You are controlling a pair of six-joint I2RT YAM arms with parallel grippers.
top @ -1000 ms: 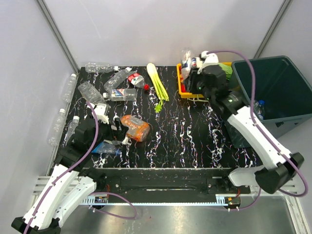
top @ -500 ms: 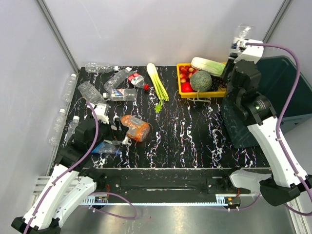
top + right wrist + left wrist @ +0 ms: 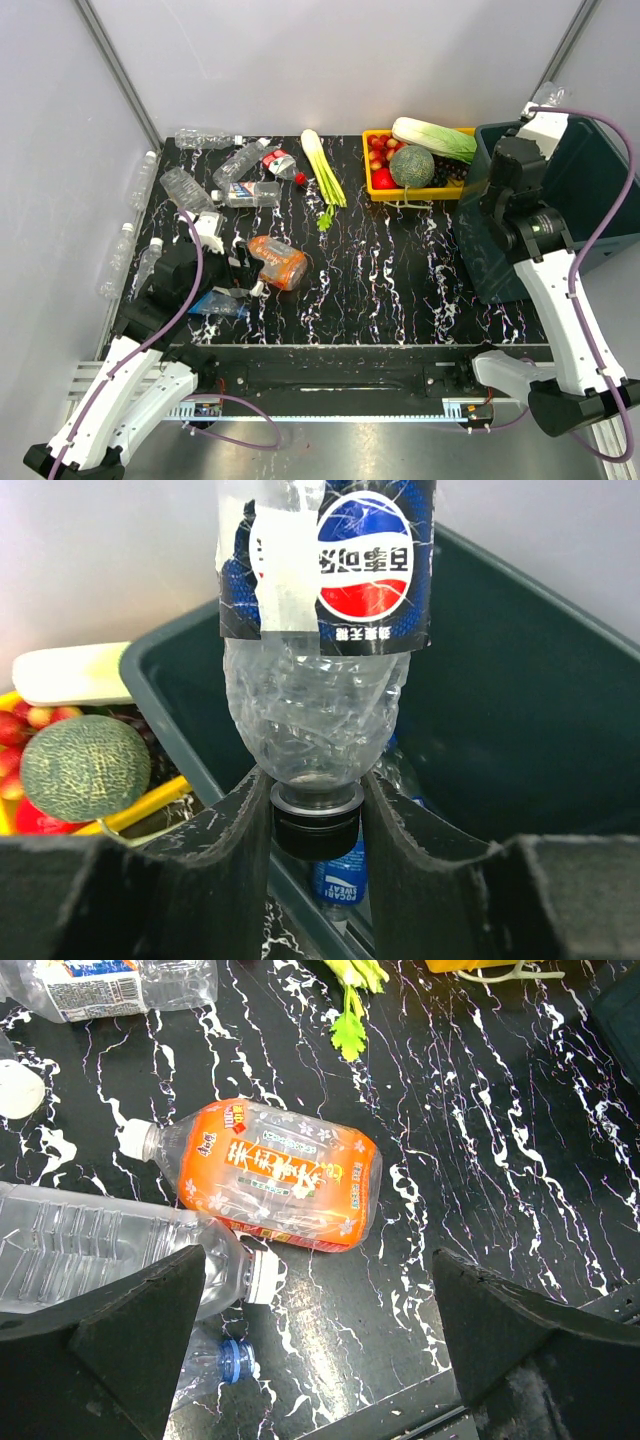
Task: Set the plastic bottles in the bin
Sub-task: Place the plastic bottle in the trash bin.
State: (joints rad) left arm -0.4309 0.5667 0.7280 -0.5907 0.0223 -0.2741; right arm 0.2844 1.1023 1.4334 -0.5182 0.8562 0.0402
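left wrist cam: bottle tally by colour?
Orange bottle: 1
Clear bottles: 3
Total: 4

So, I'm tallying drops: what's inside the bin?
One blue-labelled bottle lies in the bin. The held bottle and right fingers cover much of its floor.

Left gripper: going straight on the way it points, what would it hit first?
Probably the celery, lying ahead beyond the orange bottle; depth is unclear, and a clear bottle lies close beside.
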